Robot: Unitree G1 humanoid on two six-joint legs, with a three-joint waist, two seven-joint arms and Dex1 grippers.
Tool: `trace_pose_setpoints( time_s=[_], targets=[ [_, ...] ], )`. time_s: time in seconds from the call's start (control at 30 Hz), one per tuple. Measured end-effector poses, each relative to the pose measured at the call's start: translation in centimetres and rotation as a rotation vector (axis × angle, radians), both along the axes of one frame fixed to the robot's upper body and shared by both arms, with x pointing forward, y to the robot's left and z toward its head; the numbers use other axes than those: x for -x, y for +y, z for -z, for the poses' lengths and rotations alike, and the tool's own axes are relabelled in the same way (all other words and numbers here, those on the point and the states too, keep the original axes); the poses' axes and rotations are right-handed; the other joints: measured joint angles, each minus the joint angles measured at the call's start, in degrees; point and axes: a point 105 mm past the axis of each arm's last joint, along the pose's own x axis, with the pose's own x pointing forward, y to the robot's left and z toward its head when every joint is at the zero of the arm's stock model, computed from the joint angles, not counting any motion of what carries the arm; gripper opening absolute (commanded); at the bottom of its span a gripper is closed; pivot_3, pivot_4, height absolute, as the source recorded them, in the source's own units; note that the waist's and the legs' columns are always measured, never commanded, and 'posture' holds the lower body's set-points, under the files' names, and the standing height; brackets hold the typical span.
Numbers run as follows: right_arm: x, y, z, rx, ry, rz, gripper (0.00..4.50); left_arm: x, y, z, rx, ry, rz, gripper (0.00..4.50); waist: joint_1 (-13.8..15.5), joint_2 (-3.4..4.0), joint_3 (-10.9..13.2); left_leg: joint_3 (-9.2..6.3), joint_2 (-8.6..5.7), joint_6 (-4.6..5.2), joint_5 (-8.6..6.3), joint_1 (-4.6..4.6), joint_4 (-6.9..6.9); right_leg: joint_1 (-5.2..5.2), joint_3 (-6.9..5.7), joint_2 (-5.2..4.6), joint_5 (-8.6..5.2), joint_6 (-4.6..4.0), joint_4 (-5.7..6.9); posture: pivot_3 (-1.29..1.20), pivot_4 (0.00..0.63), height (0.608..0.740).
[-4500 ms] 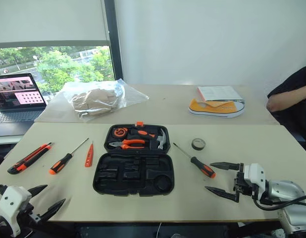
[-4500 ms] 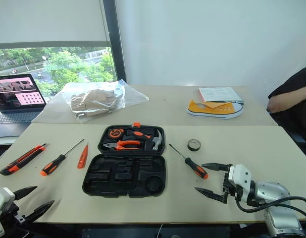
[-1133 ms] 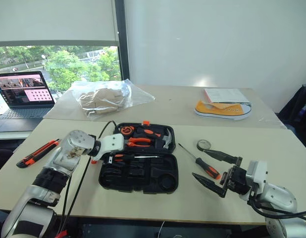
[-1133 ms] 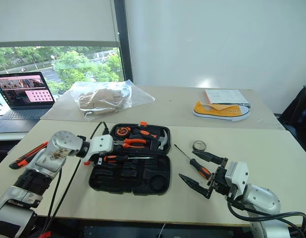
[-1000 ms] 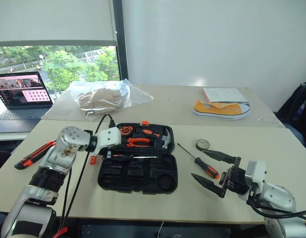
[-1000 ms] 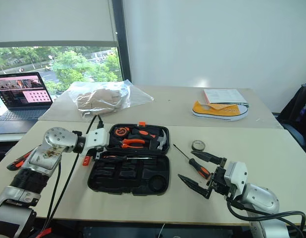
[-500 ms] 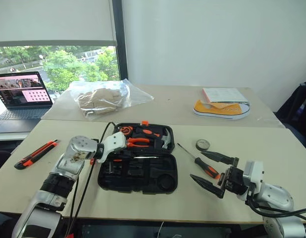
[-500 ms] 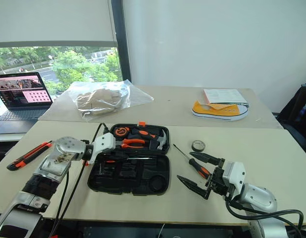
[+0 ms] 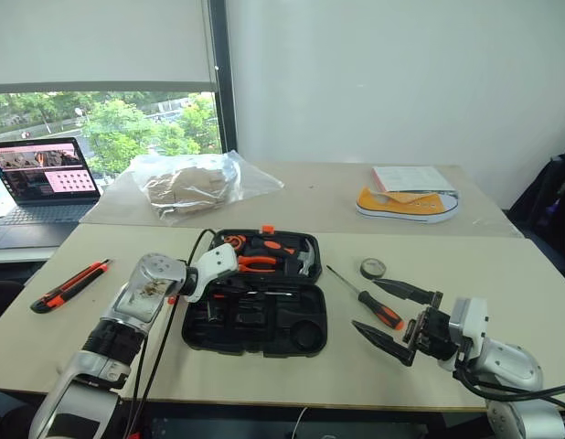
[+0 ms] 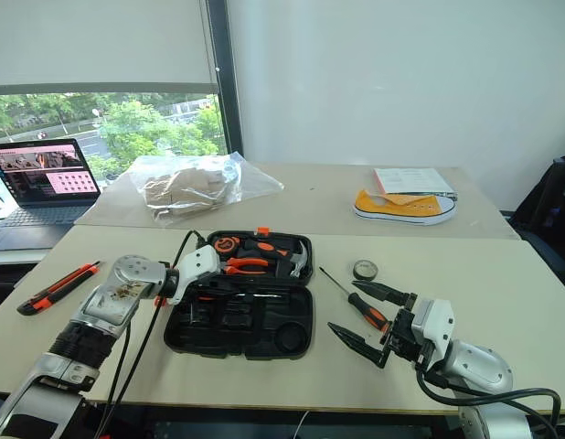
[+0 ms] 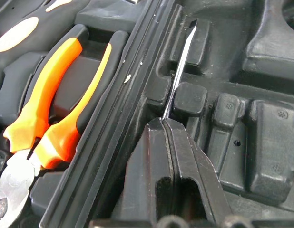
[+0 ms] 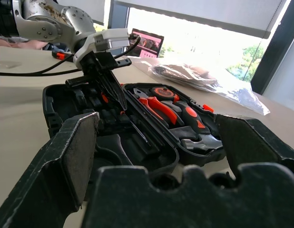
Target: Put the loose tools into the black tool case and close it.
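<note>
One screwdriver (image 9: 255, 293) now lies inside the black tool case (image 9: 255, 325), along the ridge between its two halves at the centre of the frame; at the start of the recording it lay on the worktop (image 9: 502, 274) left of the case. The left gripper (image 9: 207, 291) has its fingers (image 11: 173, 156) pressed shut, tips resting just over the screwdriver's shaft inside the case; a second ago they stood partly apart, and the hand has since sunk lower into the case. In the left wrist view the steel blade runs up from the closed fingertips beside the orange-handled pliers (image 11: 52, 109).

Right of the case, the second screwdriver (image 9: 369, 302) lies on the worktop, with the small dark tape roll (image 9: 374, 268) just beyond it, both where they were before. The right gripper (image 9: 399, 314) hangs at lower right with its fingers spread wide and empty, unmoved over the last second.

At far left the utility knife (image 9: 68, 285) lies on the worktop, well apart from the case. The small orange pen-like tool (image 10: 159, 300) peeks out beside the left arm. The case lid stands open.
</note>
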Motion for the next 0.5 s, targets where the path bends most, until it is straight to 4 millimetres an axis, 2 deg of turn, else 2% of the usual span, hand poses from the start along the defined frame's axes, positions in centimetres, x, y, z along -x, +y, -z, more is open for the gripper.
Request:
trace_pose_setpoints(
  time_s=[0.03,0.1,0.13,0.17,0.2,0.3,0.37,0.4,0.43,0.47,0.5],
  targets=[
    [0.1,0.0,0.0,0.0,0.001,0.0,4.5,0.1,0.0,0.0,0.021,-0.004,-0.005,0.05,0.0,0.06,-0.03,0.0,0.0,0.01,-0.01,-0.01,0.0,-0.01,0.0,-0.01,0.0,0.0,0.01,0.0,0.15,0.74],
    [0.4,-0.3,0.0,0.005,0.01,0.007,4.5,0.8,0.0,-0.3,0.138,-0.048,0.026,0.55,0.0,0.1,-0.03,-0.04,0.02,0.01,-0.01,-0.02,0.0,-0.14,-0.04,-0.05,0.11,-0.19,0.01,0.0,0.15,0.74],
    [0.5,-0.6,0.0,0.009,0.017,0.018,4.5,1.2,-0.1,-0.4,0.19,-0.059,0.05,0.64,-0.02,0.09,-0.02,-0.04,0.02,0.01,-0.01,-0.02,0.01,-0.26,-0.05,-0.07,0.18,-0.3,0.01,0.0,0.15,0.74],
    [0.6,-1.3,0.1,0.016,0.034,0.039,4.5,1.9,0.0,-1.0,0.282,-0.081,0.079,1.23,-0.05,0.0,0.03,-0.05,0.04,0.01,0.0,-0.11,0.04,-0.42,-0.09,-0.07,0.19,-0.32,0.0,0.0,0.15,0.74],
    [0.8,-2.0,0.3,0.033,0.051,0.062,4.5,2.3,0.6,-1.9,0.339,-0.111,0.09,1.46,-0.03,-0.12,0.1,-0.06,0.09,0.0,0.0,-0.2,0.09,-0.48,-0.11,-0.07,0.19,-0.33,0.0,0.0,0.15,0.74],
    [1.6,-3.7,0.7,0.063,0.082,0.118,4.5,3.0,4.5,-4.5,0.322,-0.204,0.063,2.52,-0.37,-0.16,0.13,-0.04,0.12,-0.04,0.0,-0.11,-0.04,-0.46,-0.09,-0.03,0.18,-0.34,-0.09,0.0,0.15,0.74],
    [2.6,-5.6,2.0,0.084,0.148,0.185,4.5,4.2,8.1,-5.1,0.282,-0.235,-0.001,3.22,-0.6,-0.02,0.06,-0.03,0.12,-0.03,-0.06,-0.01,-0.17,-0.36,-0.09,-0.09,0.05,-0.25,-0.1,0.0,0.15,0.74],
    [3.1,-6.6,2.8,0.094,0.186,0.223,4.5,5.1,9.7,-4.5,0.255,-0.221,-0.033,3.6,-0.68,0.09,0.02,-0.03,0.11,0.02,-0.12,0.03,-0.18,-0.35,-0.09,-0.11,-0.01,-0.18,-0.11,0.0,0.15,0.74],
    [3.4,-7.3,3.4,0.103,0.213,0.251,4.5,5.7,10.4,-3.8,0.244,-0.2,-0.053,3.73,-0.65,0.15,0.01,-0.02,0.09,0.09,-0.17,0.02,-0.17,-0.34,-0.1,-0.11,-0.05,-0.12,-0.12,0.0,0.15,0.74],
    [3.7,-7.8,3.9,0.108,0.233,0.27,4.5,6.3,10.9,-3.1,0.243,-0.178,-0.067,4.22,-0.61,0.16,0.02,0.0,0.07,0.17,-0.22,0.01,-0.15,-0.34,-0.12,-0.12,-0.07,-0.09,-0.12,0.0,0.15,0.74],
    [4.1,-8.3,4.5,0.122,0.251,0.291,4.5,7.4,11.6,-1.8,0.245,-0.137,-0.098,4.49,-0.6,0.15,0.02,0.04,0.07,0.24,-0.26,-0.03,-0.11,-0.34,-0.1,-0.16,-0.09,-0.06,-0.18,0.0,0.15,0.74]
  ],
)
